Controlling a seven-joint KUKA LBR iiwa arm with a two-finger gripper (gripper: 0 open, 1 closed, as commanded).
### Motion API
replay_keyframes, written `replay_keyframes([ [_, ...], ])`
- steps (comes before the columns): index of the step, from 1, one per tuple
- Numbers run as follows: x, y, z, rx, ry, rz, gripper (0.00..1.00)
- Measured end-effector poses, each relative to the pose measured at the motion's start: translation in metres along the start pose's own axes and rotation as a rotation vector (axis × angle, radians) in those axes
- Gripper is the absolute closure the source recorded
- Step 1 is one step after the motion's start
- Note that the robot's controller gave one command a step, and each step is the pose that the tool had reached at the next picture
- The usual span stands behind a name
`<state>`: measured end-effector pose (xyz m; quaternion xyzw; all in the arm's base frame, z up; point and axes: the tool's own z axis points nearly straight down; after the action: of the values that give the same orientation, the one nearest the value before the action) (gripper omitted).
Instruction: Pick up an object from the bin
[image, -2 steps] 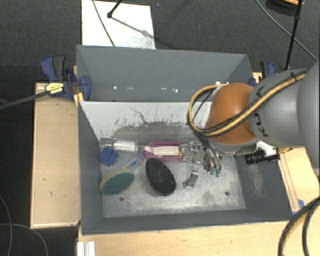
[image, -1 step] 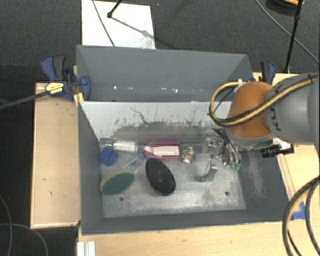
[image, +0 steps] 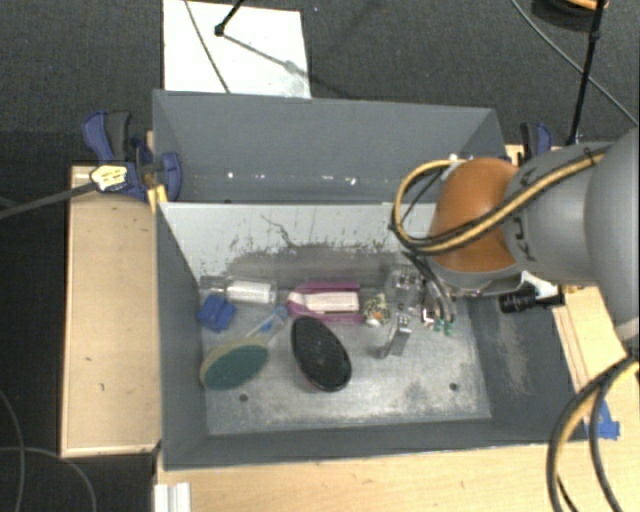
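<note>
Camera view, left to right across the bin (image: 330, 150): blue piece (image: 215, 314), clear bottle (image: 247, 292), green round scrubber (image: 233, 366), black oval brush (image: 320, 354), pink box (image: 326, 300). Just right of the box the gripper (image: 398, 336) sits low; open or closed, I cannot tell.

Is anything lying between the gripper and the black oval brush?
Nothing visible does. The gripper is beside the black oval brush, with bare bin floor between them. The pink box lies farther back, out of that path.
</note>
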<state>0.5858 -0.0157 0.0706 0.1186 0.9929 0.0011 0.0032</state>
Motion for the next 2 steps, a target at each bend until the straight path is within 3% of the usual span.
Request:
replay_keyframes([
  [1,0.0127,0.0236,0.0000,0.001,0.005,0.051,0.00],
  [2,0.0122,0.0223,-0.0002,0.002,0.004,0.051,1.00],
])
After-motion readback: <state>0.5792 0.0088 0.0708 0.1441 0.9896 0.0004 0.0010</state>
